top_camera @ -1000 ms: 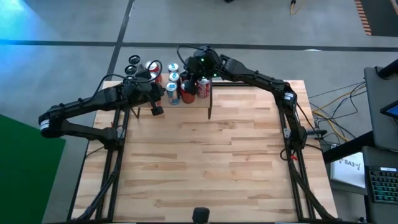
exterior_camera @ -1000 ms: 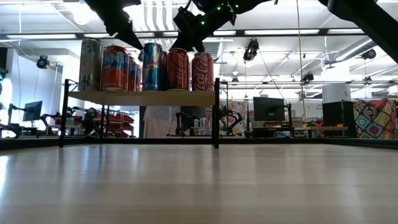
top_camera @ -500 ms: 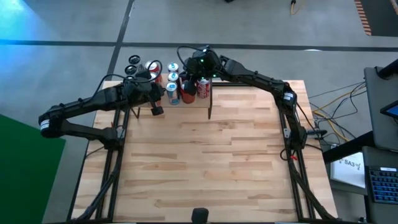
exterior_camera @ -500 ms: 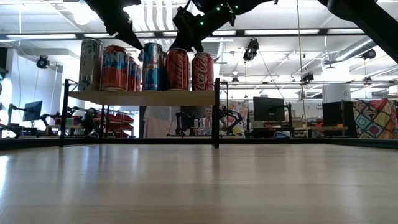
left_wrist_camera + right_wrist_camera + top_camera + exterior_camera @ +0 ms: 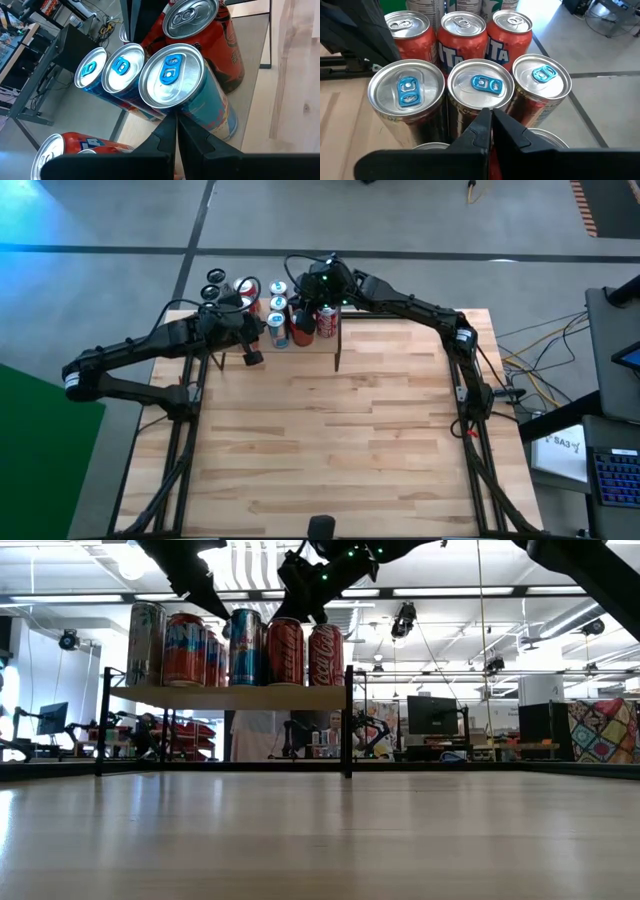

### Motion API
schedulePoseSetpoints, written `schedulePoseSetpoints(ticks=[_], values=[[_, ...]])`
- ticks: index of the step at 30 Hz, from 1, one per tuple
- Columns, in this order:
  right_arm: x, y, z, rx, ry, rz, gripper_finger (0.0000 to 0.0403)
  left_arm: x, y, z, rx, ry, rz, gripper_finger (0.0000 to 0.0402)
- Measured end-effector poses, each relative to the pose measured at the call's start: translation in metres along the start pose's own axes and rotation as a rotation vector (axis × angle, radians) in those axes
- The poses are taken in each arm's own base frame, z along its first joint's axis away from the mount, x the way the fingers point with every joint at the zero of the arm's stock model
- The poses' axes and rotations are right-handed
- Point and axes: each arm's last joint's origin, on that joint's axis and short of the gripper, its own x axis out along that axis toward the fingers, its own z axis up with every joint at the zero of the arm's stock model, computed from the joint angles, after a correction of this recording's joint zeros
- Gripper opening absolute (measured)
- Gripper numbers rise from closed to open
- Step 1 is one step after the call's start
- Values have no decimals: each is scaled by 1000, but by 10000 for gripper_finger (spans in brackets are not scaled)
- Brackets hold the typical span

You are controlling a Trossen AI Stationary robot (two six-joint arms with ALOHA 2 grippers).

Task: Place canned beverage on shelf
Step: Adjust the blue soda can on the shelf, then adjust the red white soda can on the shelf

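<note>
The shelf (image 5: 228, 696), a light wood board on thin black uprights, stands at the far edge of the butcher-block table (image 5: 330, 430). It carries a tight cluster of upright beverage cans.

In the low view, the front row reads from one end: a tall pale can (image 5: 146, 644), an orange Fanta can (image 5: 184, 649), a teal-blue can (image 5: 246, 647), a red can (image 5: 285, 651), and a red Coca-Cola can (image 5: 325, 655) next to the upright. The script on the Coca-Cola can is legible; the wording on the teal-blue can is not.

The left gripper (image 5: 176, 131) is above the shelf, fingers pressed together and holding nothing, its tips just beside the blue-tabbed lid of the teal-blue can.

The right gripper (image 5: 491, 125) is above the cluster near the Coca-Cola end, fingers likewise clamped on nothing. Its wrist view shows three blue-tabbed silver lids (image 5: 480, 85) and, beyond them, three orange cans (image 5: 464, 31) with the letters "TA" visible.
</note>
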Motion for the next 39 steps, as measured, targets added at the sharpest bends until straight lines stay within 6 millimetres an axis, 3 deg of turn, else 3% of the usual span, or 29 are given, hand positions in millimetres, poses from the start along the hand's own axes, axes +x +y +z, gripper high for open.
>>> schedulePoseSetpoints(ticks=[12,23,31,39], values=[[-1,1,1,-2,-4,2,9,8,-3,1,11,24,-9,0],[-9,1,6,-2,-5,1,9,2,-1,0,6,6,-2,0],[-33,3,14,-7,19,6,9,-14,6,-2,-18,-40,23,0],[-72,1,22,-63,56,5,9,-34,15,-4,-81,-114,51,0]])
